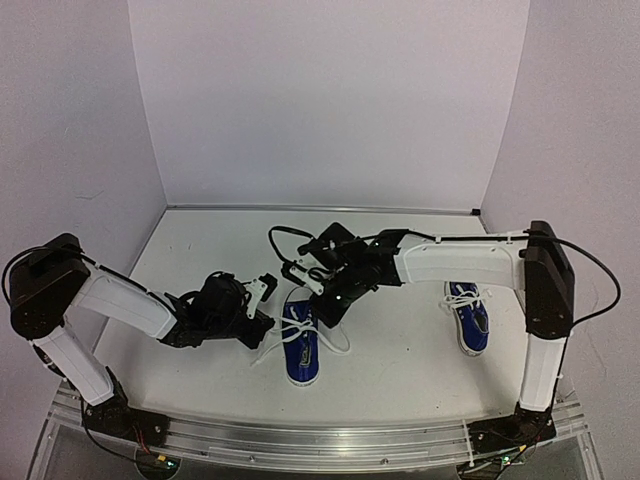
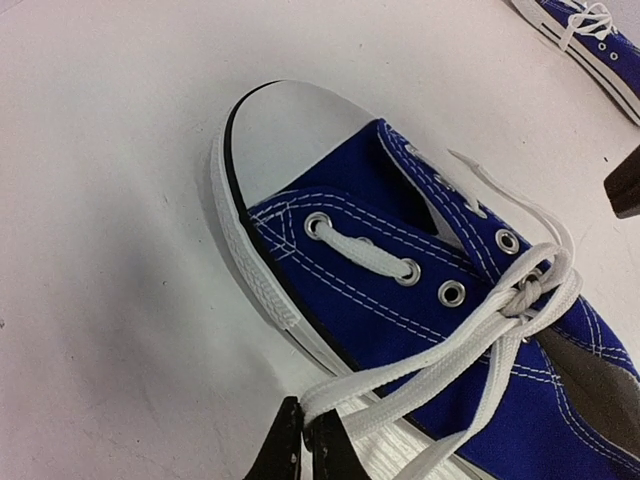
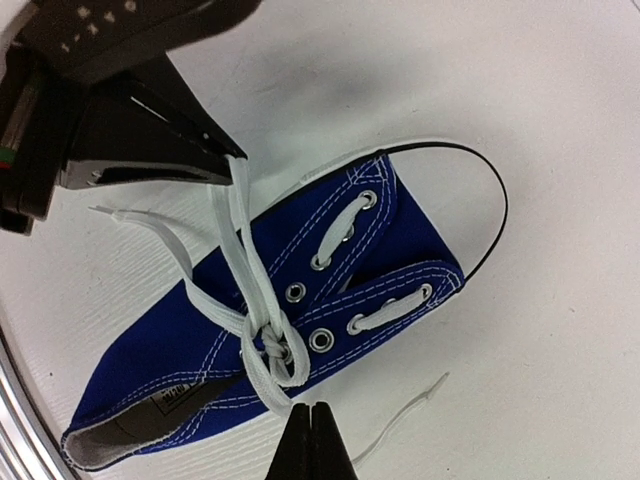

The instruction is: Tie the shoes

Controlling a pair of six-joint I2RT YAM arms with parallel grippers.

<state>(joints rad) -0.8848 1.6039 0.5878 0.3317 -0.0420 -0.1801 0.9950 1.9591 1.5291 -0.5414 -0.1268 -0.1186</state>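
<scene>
One blue sneaker (image 1: 300, 350) with a white toe cap lies at the table's middle, toe toward the back wall. Its white laces (image 3: 262, 335) are crossed into a knot over the eyelets, with loops pulled out to both sides. My left gripper (image 2: 305, 432) is shut on the left lace loop (image 2: 400, 385) beside the sole; it also shows in the top view (image 1: 258, 322). My right gripper (image 3: 312, 425) is shut on the right lace loop (image 3: 275, 385) at the shoe's other side, and shows in the top view (image 1: 326, 315). The second sneaker (image 1: 468, 317) lies at the right, untouched.
A loose lace end (image 3: 400, 415) trails on the table by the right gripper. Another lace end (image 3: 150, 225) lies near the left gripper's body (image 3: 110, 130). Grey walls close the back and sides; a metal rail (image 1: 320, 440) runs along the near edge.
</scene>
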